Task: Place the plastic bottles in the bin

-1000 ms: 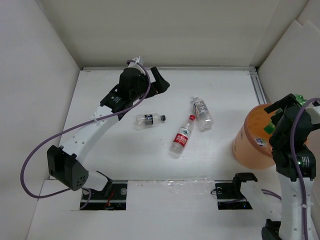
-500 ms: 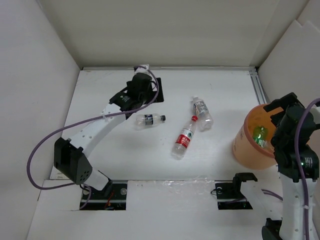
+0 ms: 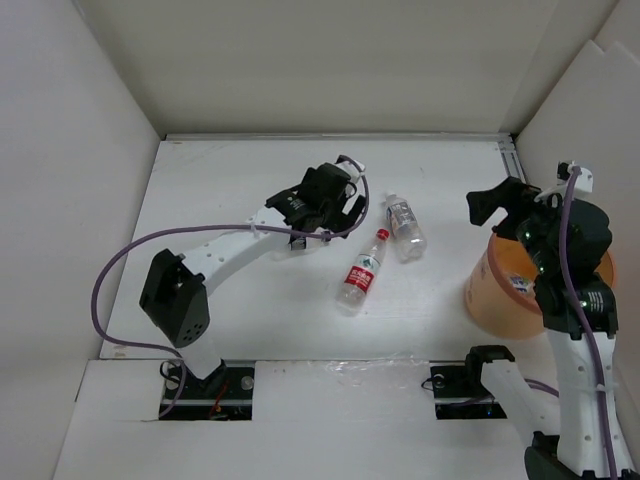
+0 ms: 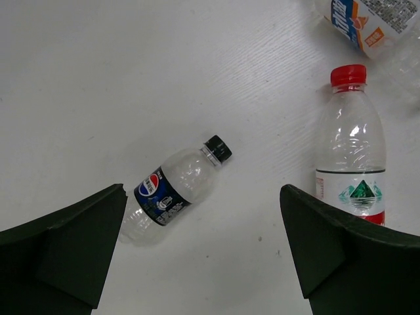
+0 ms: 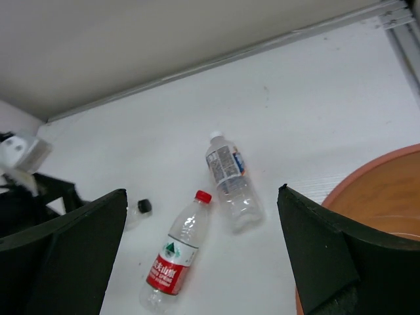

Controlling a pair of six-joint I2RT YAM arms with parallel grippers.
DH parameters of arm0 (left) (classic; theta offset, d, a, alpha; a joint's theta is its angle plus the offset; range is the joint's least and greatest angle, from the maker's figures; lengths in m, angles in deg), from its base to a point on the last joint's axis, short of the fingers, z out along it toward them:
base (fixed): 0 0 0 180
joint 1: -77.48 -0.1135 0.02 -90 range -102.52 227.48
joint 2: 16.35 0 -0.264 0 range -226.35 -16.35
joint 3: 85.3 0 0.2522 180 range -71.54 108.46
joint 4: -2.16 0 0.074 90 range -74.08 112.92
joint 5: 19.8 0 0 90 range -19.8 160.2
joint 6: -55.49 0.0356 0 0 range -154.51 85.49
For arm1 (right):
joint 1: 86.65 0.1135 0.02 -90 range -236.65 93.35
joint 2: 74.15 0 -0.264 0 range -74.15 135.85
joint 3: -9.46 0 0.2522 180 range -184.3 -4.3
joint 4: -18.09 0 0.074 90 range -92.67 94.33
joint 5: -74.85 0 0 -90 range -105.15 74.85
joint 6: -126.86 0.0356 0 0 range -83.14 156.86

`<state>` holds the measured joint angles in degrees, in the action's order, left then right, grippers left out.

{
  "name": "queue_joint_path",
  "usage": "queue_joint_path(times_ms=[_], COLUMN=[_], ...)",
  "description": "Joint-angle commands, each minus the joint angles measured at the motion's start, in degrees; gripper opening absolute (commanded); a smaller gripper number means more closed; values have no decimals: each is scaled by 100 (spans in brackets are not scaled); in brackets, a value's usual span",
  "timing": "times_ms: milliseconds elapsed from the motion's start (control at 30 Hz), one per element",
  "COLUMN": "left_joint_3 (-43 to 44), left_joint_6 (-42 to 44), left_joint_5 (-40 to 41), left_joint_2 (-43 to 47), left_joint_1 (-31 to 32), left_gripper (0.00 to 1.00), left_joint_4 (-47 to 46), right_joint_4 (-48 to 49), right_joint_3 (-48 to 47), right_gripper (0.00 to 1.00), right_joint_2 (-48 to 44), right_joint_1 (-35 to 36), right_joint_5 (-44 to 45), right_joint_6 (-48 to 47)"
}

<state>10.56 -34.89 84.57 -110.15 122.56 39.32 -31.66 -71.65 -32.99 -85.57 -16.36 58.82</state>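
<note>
Clear plastic is the trouble here: the three plastic bottles left on the worktop all lie on their sides near its middle, round and light, so any of them is likely to roll or squirt away from a poor pinch. The left gripper (image 4: 202,190) hovers with its jaws spread wide over the dark-labelled bottle (image 4: 174,190), which lies slantwise to the line between the fingers. Closing without turning to square up would likely catch it cornerwise and flick it aside. The red-labelled bottle (image 4: 351,157) lies close to the right-hand finger and could be knocked on the descent. Beyond it, toward the far edge, lies the pale-labelled bottle (image 3: 405,225). The bin (image 3: 500,290) stands at the right edge, well apart from the left arm's target. The right gripper (image 5: 201,193), also wide apart and holding nothing, hangs by the bin's rim facing the bottles. If both arms go for the middle together they may foul each other.
</note>
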Motion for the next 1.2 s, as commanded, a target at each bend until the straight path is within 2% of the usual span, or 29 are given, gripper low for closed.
queue_joint_path(times_ms=[0, 167, 367, 667, 900, 1167], left_joint_3=[-116, -116, 209, 209, -169, 288], left_joint_6=[486, 768, 908, 952, 821, 425], left_joint_5=[-188, -242, -777, -1085, -928, -672], left_joint_2=[-401, -868, -1210, -1633, -1869, -2362], left_joint_1=[-182, -377, -649, -764, -825, -1159], left_gripper=[100, 100, 100, 100, 100, 97], left_joint_4=[-195, -336, -187, 165, 42, 429], right_joint_4=[619, 681, 734, 734, 795, 742], right_joint_3=[-50, 72, 214, 214, 266, 266], right_gripper=[100, 100, 100, 100, 100, 100], right_joint_2=[-205, -267, -381, -434, -434, -434], right_joint_1=[-29, -29, 76, 191, 243, 243], right_joint_5=[-984, -1416, -1417, -1417, -1522, -1470], right_joint_6=[-200, -253, -253, -253, -253, -253])
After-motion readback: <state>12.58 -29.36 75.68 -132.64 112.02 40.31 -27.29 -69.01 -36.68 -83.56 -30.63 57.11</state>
